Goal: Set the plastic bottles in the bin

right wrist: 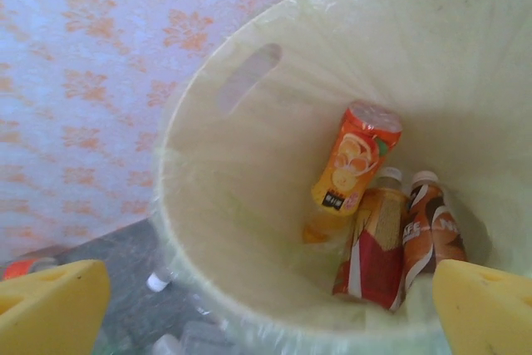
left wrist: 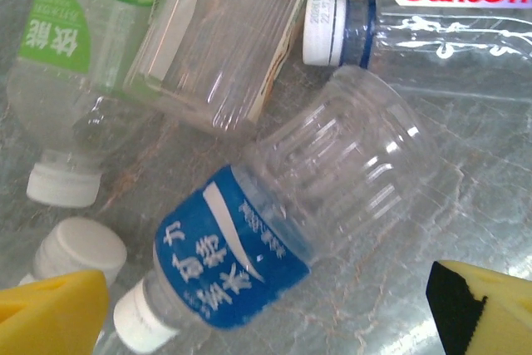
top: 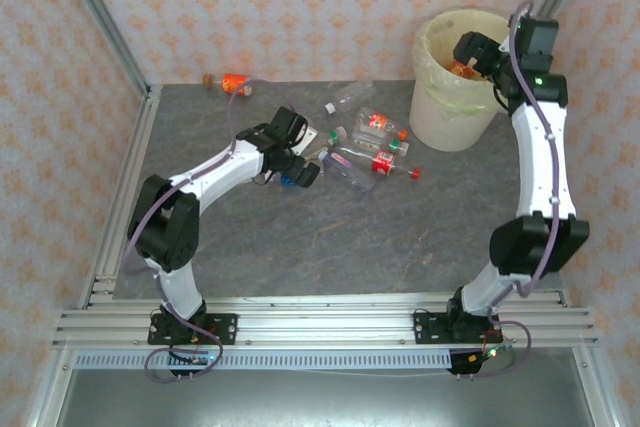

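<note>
Plastic bottles (top: 360, 152) are mostly piled up just past the middle of the table (top: 300, 247). The bin (top: 450, 122) sits at roughly 2 o'clock from the pile, in the far right corner. One orange stray (top: 232, 84) lies way off at 11 o'clock by the back wall.

The left gripper (left wrist: 270, 322) hangs over the pile's 9 o'clock end with its yellow fingers (left wrist: 50, 313) spread wide, not holding anything. A blue-label bottle (left wrist: 249, 263) lies on the table between them, white cap pointing to 7 o'clock. A green-label bottle (left wrist: 75, 64) is at 11 o'clock from it and a Ganten bottle (left wrist: 432, 14) at 1 o'clock.

The right gripper (right wrist: 266, 313) is above the bin's mouth, jaws wide apart and empty. Down in the bag there's an orange juice bottle (right wrist: 353, 164), with a red-label bottle (right wrist: 374, 251) and a brown-and-orange bottle (right wrist: 432, 226) side by side at its 5 o'clock, touching each other.
</note>
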Motion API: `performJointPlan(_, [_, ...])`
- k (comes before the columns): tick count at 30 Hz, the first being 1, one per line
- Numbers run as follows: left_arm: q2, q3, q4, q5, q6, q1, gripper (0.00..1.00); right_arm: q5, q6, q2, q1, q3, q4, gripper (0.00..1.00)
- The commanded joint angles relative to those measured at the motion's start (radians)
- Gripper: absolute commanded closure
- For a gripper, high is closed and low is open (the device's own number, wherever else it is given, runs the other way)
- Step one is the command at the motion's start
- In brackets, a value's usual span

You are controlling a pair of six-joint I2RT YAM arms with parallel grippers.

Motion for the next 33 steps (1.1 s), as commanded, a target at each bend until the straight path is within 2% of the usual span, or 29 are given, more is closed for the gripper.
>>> performJointPlan(1, [0.032, 0.036, -0.03, 0.05, 0.055, 0.013, 0.0, -0.069, 0.083, -0.165, 0.0, -0.17, 0.174, 0.01])
performJointPlan(6, [0.113, 0.084, -0.021, 0.279, 0.016, 0.089, 0.0, -0.111, 0.099, -0.333, 0.0, -0.338, 0.19, 0.01])
performJointPlan(14, [0.136, 0.066, -0.033, 0.351, 0.018, 0.091, 0.0, -0.037, 0.026, -0.493, 0.0, -0.457, 0.131, 0.01])
performJointPlan(20, [0.093, -0.001, -0.028, 0.329, 0.002, 0.077, 0.01, -0.034, 0.038, -0.512, 0.0, -0.473, 0.13, 0.01])
performJointPlan(28, [0.027, -0.131, 0.013, 0.105, -0.025, -0.012, 0.07, -0.036, 0.063, -0.517, 0.0, -0.504, 0.163, 0.01])
performJointPlan(33, [-0.012, -0.218, 0.125, -0.019, -0.112, -0.051, 0.1, -0.033, 0.071, -0.516, 0.0, -0.518, 0.164, 0.01])
